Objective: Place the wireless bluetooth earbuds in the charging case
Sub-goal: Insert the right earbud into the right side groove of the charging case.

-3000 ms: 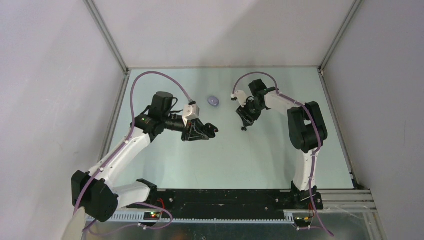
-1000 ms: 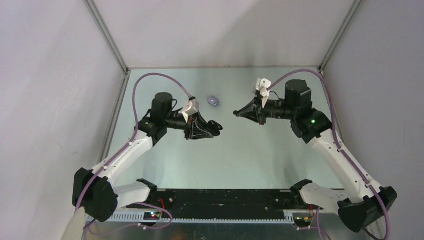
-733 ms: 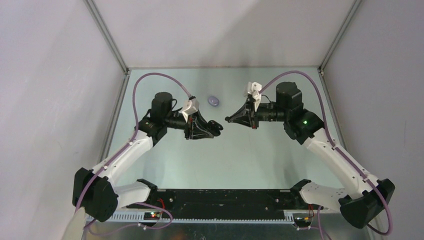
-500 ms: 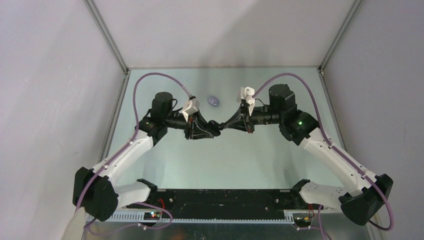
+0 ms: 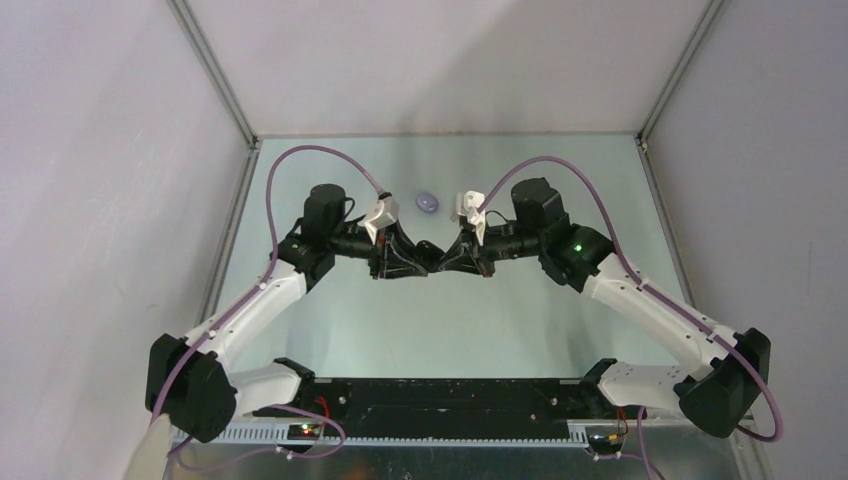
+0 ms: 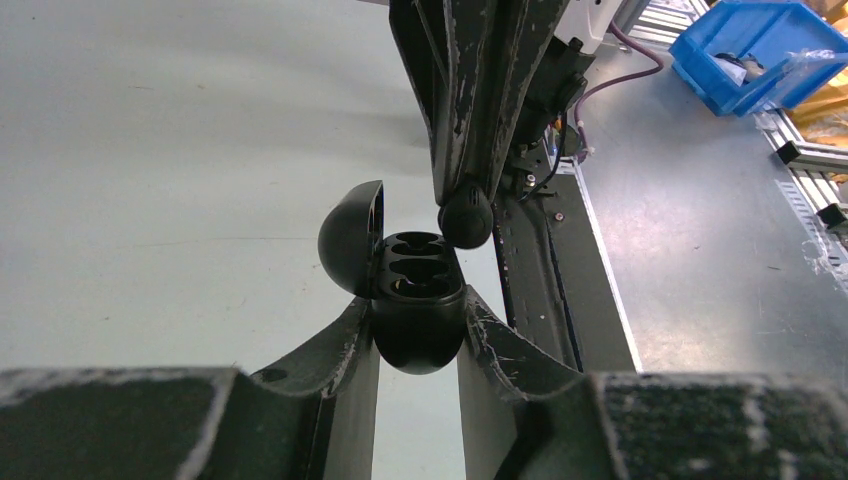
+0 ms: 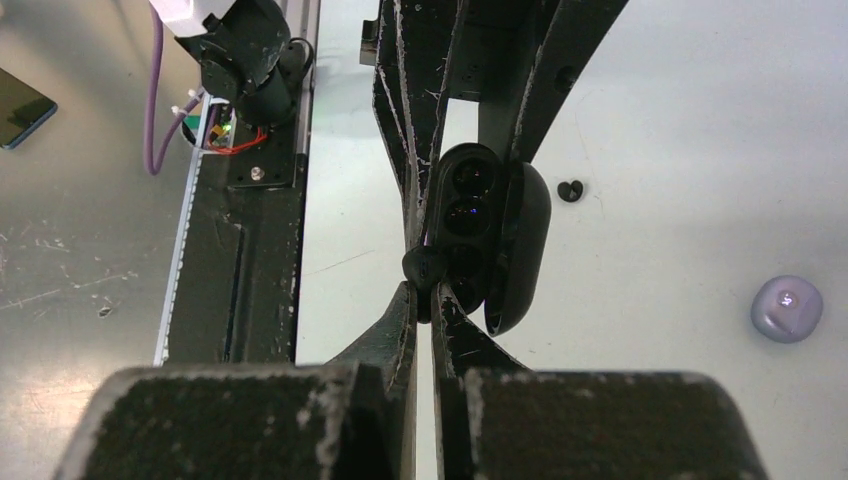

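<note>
My left gripper (image 6: pixel 418 310) is shut on the lower half of a black charging case (image 6: pixel 418 330), held above the table with its lid (image 6: pixel 352 238) hinged open to the left and its sockets showing. My right gripper (image 7: pixel 422 295) is shut on a small black earbud (image 7: pixel 422 267), which sits at the rim of the case (image 7: pixel 470 215), by its nearest socket. In the left wrist view the same earbud (image 6: pixel 466 218) hangs at the case's far right edge. From above, the two grippers (image 5: pixel 436 258) meet tip to tip at mid-table. A second black earbud (image 7: pixel 570 190) lies on the table beyond.
A closed lilac oval case (image 5: pixel 428 202) lies on the table just behind the grippers, also seen as the lilac case (image 7: pixel 787 308) at the right of the right wrist view. A blue bin (image 6: pixel 770 50) stands off the table. Metal frame posts edge the table.
My right arm has swung left across the table with the earbud until its tip meets the case in my left gripper. The left arm has barely moved.
</note>
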Tool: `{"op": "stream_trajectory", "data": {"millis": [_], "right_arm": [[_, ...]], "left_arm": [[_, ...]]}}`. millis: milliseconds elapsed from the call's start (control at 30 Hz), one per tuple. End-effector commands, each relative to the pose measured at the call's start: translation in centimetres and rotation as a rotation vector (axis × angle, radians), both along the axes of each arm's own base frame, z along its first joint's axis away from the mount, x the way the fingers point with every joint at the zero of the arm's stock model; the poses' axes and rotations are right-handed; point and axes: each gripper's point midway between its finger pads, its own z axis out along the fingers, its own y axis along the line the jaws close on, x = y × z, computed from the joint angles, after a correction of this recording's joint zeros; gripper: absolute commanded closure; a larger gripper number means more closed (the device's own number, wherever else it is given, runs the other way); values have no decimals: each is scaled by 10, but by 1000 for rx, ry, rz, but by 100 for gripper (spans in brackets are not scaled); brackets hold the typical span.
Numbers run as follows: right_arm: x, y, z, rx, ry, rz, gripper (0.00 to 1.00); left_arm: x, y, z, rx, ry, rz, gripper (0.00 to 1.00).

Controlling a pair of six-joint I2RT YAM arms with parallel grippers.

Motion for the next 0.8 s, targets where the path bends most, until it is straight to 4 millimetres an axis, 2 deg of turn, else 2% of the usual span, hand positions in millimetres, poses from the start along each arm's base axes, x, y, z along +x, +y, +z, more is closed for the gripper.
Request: {"op": "stream_trajectory", "data": {"millis": [0,367,767], "right_arm": [[6,5,3,-1,-66,-18,100],[14,7,-1,-24,-102,-56,100],[10,0,12,-9,-153,-65,100]], "left_arm": [[-6,-1,11,-23,-21,-28,99],[-8,-1,11,-27,-24,-42,99],[-7,-1,9,-18,-21,-37,99]]}}
